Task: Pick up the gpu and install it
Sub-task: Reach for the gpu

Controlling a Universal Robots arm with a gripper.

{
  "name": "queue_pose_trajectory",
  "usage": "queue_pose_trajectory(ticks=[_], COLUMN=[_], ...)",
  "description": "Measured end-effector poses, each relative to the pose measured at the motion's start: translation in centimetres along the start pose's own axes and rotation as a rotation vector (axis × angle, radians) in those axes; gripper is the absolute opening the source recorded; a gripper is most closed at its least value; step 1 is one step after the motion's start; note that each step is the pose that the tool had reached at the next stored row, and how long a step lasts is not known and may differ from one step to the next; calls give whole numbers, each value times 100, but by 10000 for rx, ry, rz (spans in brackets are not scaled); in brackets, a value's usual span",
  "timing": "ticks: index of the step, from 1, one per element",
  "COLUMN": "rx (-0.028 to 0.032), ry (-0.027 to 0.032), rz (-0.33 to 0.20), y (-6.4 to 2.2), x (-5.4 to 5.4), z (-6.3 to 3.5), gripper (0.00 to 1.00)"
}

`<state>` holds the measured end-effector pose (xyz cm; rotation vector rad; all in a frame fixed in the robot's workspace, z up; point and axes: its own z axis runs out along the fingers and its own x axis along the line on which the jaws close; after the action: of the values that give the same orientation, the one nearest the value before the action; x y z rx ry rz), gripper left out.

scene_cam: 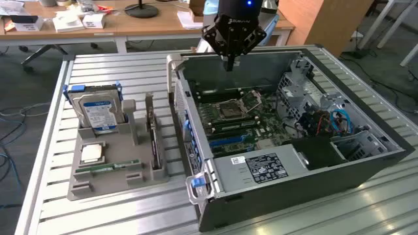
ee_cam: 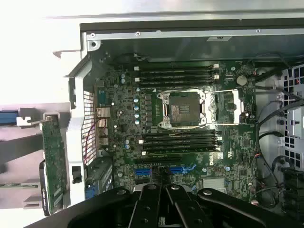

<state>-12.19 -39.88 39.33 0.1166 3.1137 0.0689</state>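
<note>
The gpu (scene_cam: 154, 139) is a thin black card standing on edge in a grey holder (scene_cam: 85, 186), at the exterior view's left of the open computer case (scene_cam: 365, 161). The wrist view shows the gpu (ee_cam: 52, 161) edge-on, outside the case wall. My gripper (scene_cam: 226, 66) hangs above the far side of the case, over the motherboard (scene_cam: 242, 122), well apart from the gpu. Its fingers are shut with nothing between them. In the wrist view my gripper (ee_cam: 164, 192) points down at the motherboard (ee_cam: 180, 123).
The grey holder also carries a silver hard drive (scene_cam: 98, 110) with a blue-white label, a processor chip (scene_cam: 91, 153) and a green memory stick (scene_cam: 107, 167). Cables and drive bays fill the case's right side (scene_cam: 339, 122). Desks with clutter stand behind the slatted table (scene_cam: 117, 73).
</note>
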Motion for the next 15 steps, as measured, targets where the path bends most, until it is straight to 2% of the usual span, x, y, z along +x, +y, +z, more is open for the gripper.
queue_pose_trajectory(ticks=[12,15], rx=[0,1], ry=[-1,1], rz=[-1,0], y=[0,-3], x=[1,31], z=[0,-1], gripper=[11,11])
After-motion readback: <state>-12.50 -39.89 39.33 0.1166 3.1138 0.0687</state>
